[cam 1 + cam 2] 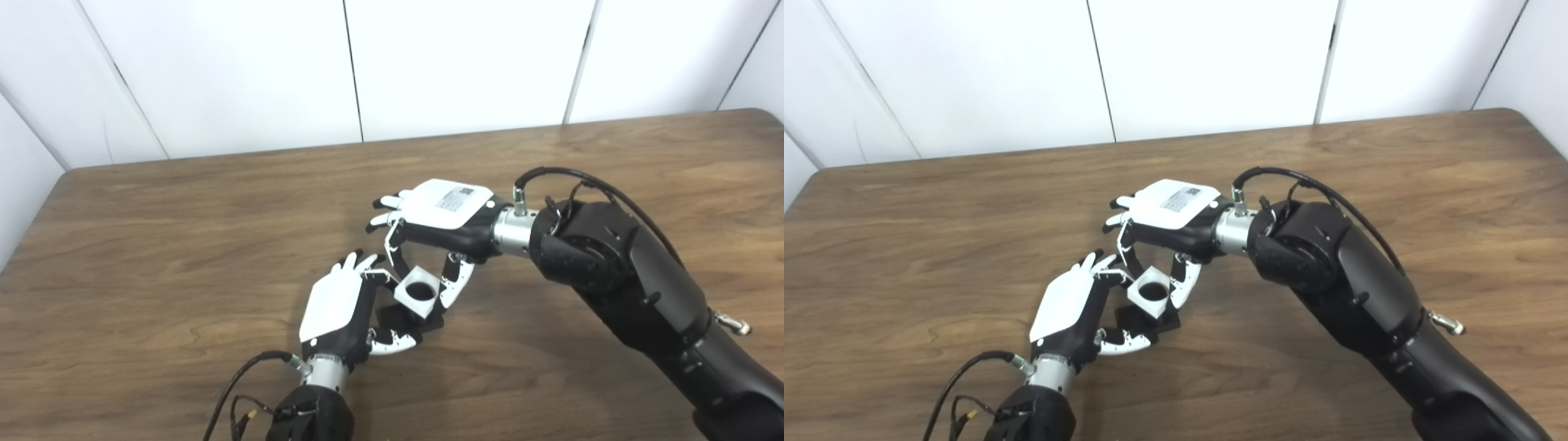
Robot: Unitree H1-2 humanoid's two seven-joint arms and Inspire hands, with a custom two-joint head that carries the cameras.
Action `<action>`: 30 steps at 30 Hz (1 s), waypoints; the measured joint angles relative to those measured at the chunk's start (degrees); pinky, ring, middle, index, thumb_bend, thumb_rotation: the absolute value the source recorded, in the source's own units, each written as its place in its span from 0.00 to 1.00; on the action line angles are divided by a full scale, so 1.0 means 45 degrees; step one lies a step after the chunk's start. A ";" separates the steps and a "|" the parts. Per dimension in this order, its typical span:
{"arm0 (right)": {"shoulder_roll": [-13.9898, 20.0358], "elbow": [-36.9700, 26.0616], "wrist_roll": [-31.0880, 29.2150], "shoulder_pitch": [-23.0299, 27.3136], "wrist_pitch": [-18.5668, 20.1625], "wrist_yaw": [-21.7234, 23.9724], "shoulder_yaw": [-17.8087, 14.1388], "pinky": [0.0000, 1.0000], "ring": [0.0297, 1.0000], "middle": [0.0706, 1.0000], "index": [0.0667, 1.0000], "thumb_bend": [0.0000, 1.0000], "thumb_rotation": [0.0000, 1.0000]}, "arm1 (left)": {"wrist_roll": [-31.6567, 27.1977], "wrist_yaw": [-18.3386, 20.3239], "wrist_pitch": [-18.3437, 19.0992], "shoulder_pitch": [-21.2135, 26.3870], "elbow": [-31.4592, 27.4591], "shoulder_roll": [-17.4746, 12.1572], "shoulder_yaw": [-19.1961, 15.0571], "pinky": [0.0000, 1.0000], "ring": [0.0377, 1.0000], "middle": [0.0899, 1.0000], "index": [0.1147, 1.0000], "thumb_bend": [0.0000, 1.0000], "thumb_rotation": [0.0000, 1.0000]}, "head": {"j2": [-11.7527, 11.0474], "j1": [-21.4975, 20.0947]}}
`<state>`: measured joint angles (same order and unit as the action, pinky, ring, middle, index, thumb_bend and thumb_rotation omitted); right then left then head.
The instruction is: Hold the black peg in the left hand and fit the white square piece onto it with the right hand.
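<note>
White panel wall, brown tabletop. Left robot hand clasps black peg, mostly hidden. Right robot hand pinches white square piece, hole up, directly over peg. Advice: keep piece level, centre hole, press gently, peg steady.

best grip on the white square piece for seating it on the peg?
Probably the outer flat side walls of the white square piece, pinched from above as the right hand does now. Opposite flats suit fingers and thumb, and the round hole on top stays uncovered. The left hand holds the black peg beneath.
</note>
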<state>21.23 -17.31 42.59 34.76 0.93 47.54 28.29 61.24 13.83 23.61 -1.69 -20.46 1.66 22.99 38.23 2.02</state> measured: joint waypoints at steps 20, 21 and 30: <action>-0.0117 -0.0001 0.0416 -0.0182 -0.0004 -0.0014 0.0207 1.00 1.00 0.92 0.45 0.53 0.14 | 0.0198 0.0002 0.0051 0.0022 0.0052 0.0157 0.0042 1.00 1.00 0.90 0.43 0.52 0.06 | 0.0039 0.0176; -0.0117 0.0000 0.0429 -0.0183 -0.0004 -0.0014 0.0214 1.00 1.00 0.92 0.45 0.53 0.14 | 0.0229 0.0008 0.0051 0.0022 0.0052 0.0158 0.0049 1.00 1.00 0.90 0.43 0.52 0.06 | 0.0039 0.0176; -0.0067 0.0106 0.0421 -0.0309 -0.0005 -0.0016 0.0210 1.00 1.00 0.92 0.45 0.53 0.15 | 0.0375 0.0082 0.0052 0.0022 0.0030 0.0172 0.0060 1.00 1.00 0.90 0.43 0.52 0.06 | 0.0078 0.0176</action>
<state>20.93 -16.83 44.48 33.36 0.91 47.47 29.24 62.93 14.20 23.84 -1.59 -20.33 2.43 23.26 38.58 2.81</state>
